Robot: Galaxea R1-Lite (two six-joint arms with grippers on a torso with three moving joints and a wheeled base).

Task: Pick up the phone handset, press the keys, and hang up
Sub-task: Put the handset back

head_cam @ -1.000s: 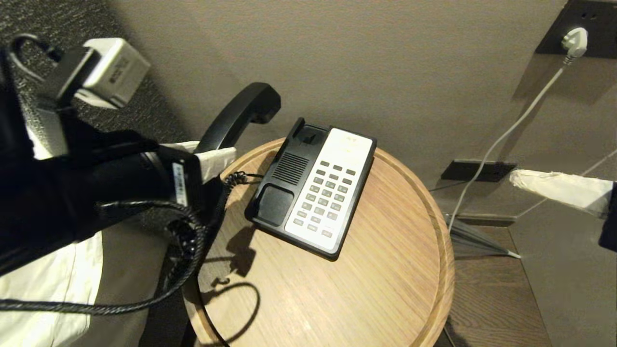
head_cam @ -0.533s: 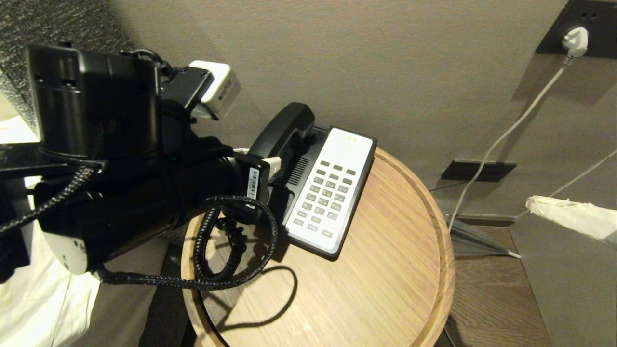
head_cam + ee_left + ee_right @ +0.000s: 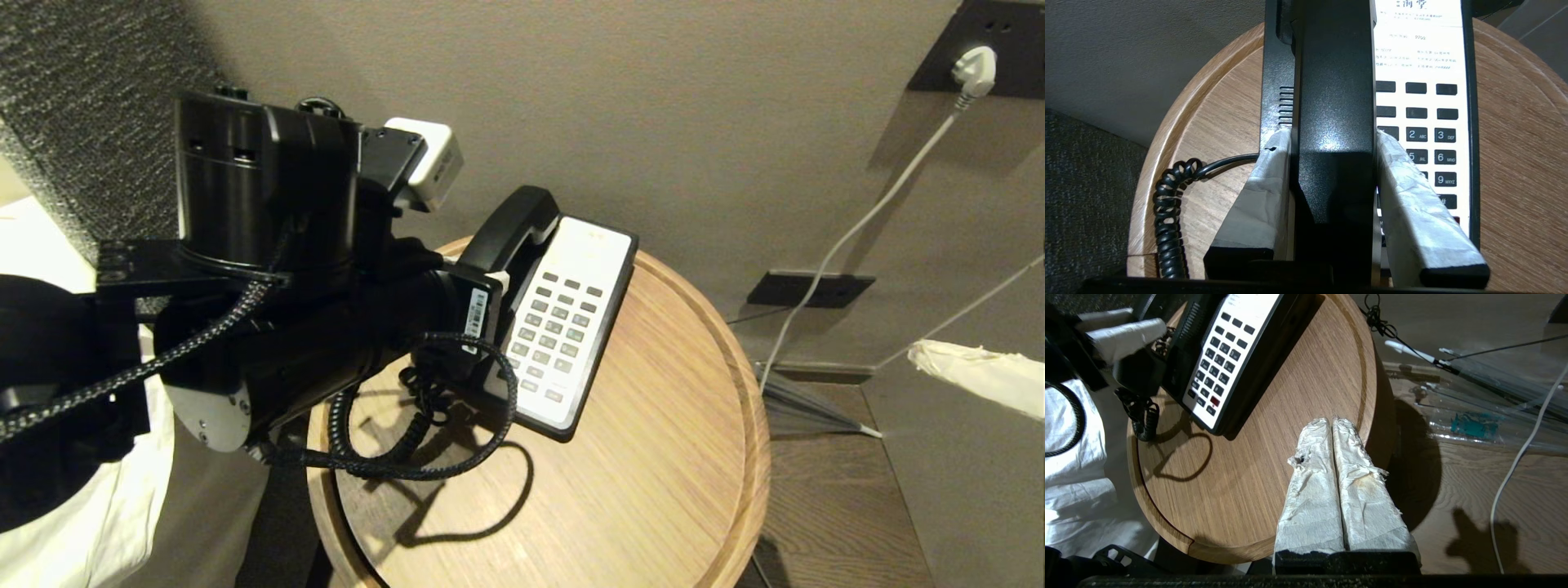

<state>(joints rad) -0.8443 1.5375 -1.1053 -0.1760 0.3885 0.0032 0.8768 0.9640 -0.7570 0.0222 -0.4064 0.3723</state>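
The black phone handset (image 3: 513,231) lies lengthwise over the cradle side of the phone base (image 3: 600,343), on the round wooden table (image 3: 653,490). My left gripper (image 3: 492,273) is shut on it. In the left wrist view both white-wrapped fingers (image 3: 1267,175) press the sides of the handset (image 3: 1335,94), beside the keys (image 3: 1431,134). I cannot tell whether the handset rests in the cradle. Its coiled cord (image 3: 1167,204) hangs over the table's left side. My right gripper (image 3: 918,353) hovers shut and empty off the table's right, its tips (image 3: 1331,422) clear of the table edge.
A white plug (image 3: 976,69) sits in a wall socket, and its cable (image 3: 857,229) runs down to the floor. White bedding (image 3: 82,506) lies left of the table. Clear plastic sheeting (image 3: 1474,416) and loose cables lie on the wooden floor to the right.
My left arm has carried the handset right and down, from beyond the table's left edge to over the base's cradle. The right gripper has sunk a little at the right edge.
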